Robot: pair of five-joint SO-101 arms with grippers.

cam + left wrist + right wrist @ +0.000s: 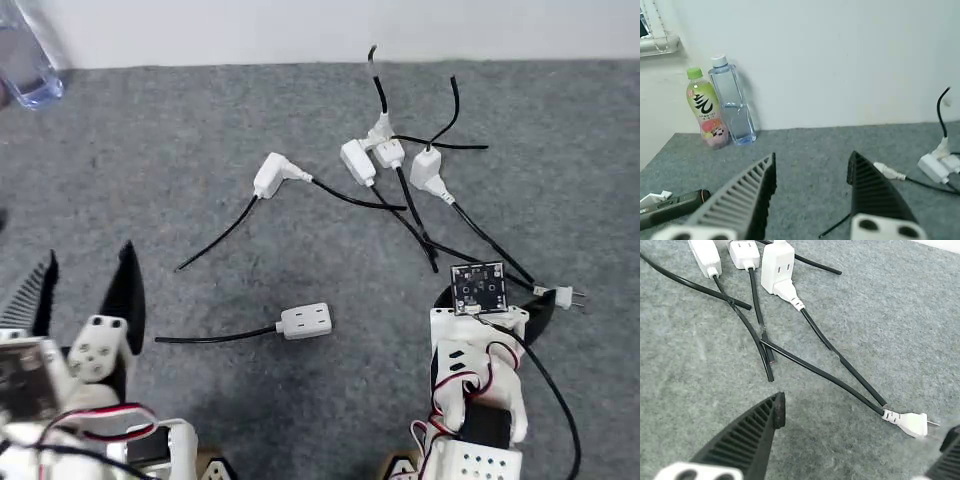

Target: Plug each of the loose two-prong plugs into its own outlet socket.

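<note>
A loose white two-prong plug lies on the grey carpet at the end of a black cable, just beside my right gripper, which is open; the plug sits close to one finger. From above, the same plug lies right of the right arm. Several white outlet sockets cluster at the back with crossed cables, one socket lies apart to their left, and another is in the near middle. My left gripper is open and raised at the near left, holding nothing.
Two bottles stand against the wall at the far left corner. A dark pen-like object lies at the left edge. Black cables cross between the sockets and the right arm. Open carpet spreads across the back left.
</note>
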